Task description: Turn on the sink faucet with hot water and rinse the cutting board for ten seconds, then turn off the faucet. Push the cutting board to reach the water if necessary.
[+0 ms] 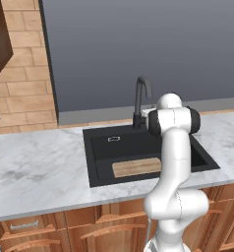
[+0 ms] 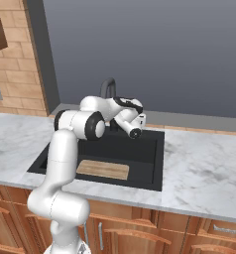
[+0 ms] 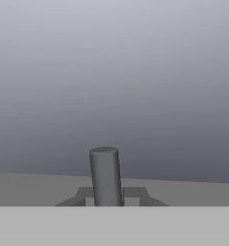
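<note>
Cutting board (image 1: 137,167) lies flat on the floor of the sink (image 1: 102,147), toward the front wall, long side parallel to the front edge; in the right base view it sits left-of-centre in the basin (image 2: 102,169). Sink faucet (image 1: 141,101) stands at the basin's 12 o'clock rim, spout curving forward; no stream visible under it. Arm rises in front of the bench (image 1: 40,167), elbow bent over the basin's front, forearm reaching back toward the faucet base. Right base view shows the wrist folded sideways with the hand (image 2: 132,121) just beside the faucet (image 2: 108,89), which is partly hidden behind the arm; left base view hides the hand behind the upper arm but shows the full gooseneck. Hand view adds a close upright dark grey cylinder (image 3: 106,175) at 6 o'clock, grey wall (image 3: 114,72) behind. Jaws: cannot tell apart or together, fingertips not resolvable.
</note>
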